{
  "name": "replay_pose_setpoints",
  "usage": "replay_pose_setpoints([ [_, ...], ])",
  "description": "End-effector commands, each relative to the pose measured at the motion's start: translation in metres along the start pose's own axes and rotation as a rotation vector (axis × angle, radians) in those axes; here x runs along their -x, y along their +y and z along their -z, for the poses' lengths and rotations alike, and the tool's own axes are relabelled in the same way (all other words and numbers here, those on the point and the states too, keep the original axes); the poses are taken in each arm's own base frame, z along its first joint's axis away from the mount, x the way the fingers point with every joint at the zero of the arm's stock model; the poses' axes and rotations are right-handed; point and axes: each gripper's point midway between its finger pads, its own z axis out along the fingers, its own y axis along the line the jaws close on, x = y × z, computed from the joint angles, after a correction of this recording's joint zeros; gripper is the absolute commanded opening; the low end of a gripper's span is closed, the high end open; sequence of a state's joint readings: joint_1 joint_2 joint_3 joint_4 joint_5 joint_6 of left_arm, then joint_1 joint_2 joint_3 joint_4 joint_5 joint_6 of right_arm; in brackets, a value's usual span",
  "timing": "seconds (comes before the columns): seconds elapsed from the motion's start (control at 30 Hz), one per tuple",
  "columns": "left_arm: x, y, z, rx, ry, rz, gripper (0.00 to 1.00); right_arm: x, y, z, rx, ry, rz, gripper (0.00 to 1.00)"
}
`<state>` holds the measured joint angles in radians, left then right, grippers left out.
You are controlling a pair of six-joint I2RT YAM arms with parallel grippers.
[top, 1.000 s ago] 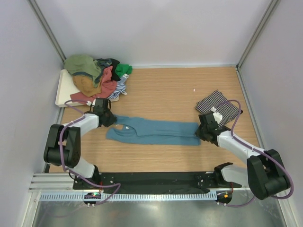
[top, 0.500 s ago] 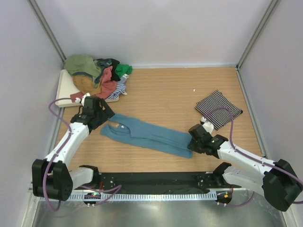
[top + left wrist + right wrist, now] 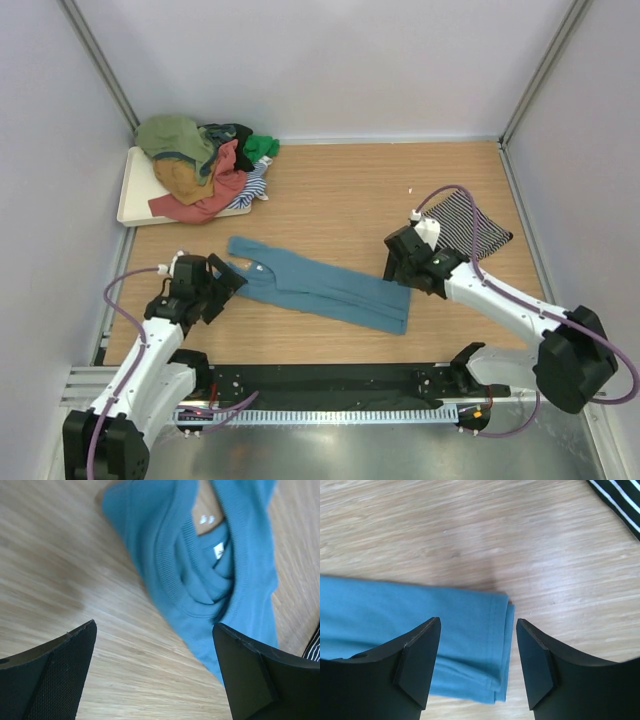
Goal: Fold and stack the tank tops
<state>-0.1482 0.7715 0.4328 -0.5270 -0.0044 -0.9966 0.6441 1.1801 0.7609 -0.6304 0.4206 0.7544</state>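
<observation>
The teal-blue tank top (image 3: 320, 288) lies flat as a long folded strip, slanting across the middle of the table. Its neckline and straps (image 3: 200, 570) show ahead of my left gripper (image 3: 154, 625), which hangs open over bare wood just left of the cloth. My left gripper (image 3: 226, 282) sits at the strap end. My right gripper (image 3: 394, 268) hovers open above the folded hem (image 3: 470, 630), holding nothing. A folded black-and-white striped tank top (image 3: 468, 226) rests at the right. More tank tops (image 3: 205, 165) are heaped at the back left.
The heap of olive, coral, mustard and green cloth spills over a white tray (image 3: 132, 200) in the back left corner. Grey walls close the table on three sides. A corner of the striped top (image 3: 620, 495) lies just past my right fingers.
Both grippers opened and let go of the teal top. The left arm drew back toward the near left, the right arm rose by the hem. The top now lies slanted.
</observation>
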Motion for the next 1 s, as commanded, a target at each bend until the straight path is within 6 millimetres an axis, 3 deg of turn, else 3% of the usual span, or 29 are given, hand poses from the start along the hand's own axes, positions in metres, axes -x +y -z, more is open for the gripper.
replay_pose_setpoints([
  [0.0, -0.002, -0.011, -0.005, -0.063, -0.001, 0.130, 0.99, 0.017, 0.008, -0.014, 0.003, -0.007, 0.034, 0.68],
  [0.27, 0.005, -0.017, -0.026, -0.034, -0.007, 0.210, 0.97, -0.010, 0.007, -0.043, -0.032, 0.106, 0.060, 0.68],
  [0.4, 0.008, -0.025, -0.043, -0.034, 0.003, 0.231, 0.95, -0.022, 0.006, -0.045, -0.012, 0.131, 0.050, 0.56],
  [0.73, 0.022, -0.048, -0.095, 0.019, -0.020, 0.213, 0.94, -0.055, 0.001, -0.037, 0.054, 0.203, 0.063, 0.43],
  [0.87, 0.020, -0.079, -0.122, -0.005, -0.001, 0.146, 0.92, -0.072, 0.004, -0.033, 0.097, 0.233, 0.081, 0.32],
  [0.9, 0.029, -0.104, -0.125, -0.044, -0.013, 0.106, 0.91, -0.076, 0.006, -0.031, 0.112, 0.249, 0.077, 0.28],
  [0.93, 0.013, -0.107, -0.140, -0.021, 0.022, 0.055, 0.91, -0.079, 0.008, -0.030, 0.122, 0.252, 0.079, 0.21],
  [0.97, 0.020, -0.137, -0.144, -0.071, 0.018, 0.032, 0.90, -0.085, 0.011, -0.028, 0.139, 0.263, 0.090, 0.19],
])
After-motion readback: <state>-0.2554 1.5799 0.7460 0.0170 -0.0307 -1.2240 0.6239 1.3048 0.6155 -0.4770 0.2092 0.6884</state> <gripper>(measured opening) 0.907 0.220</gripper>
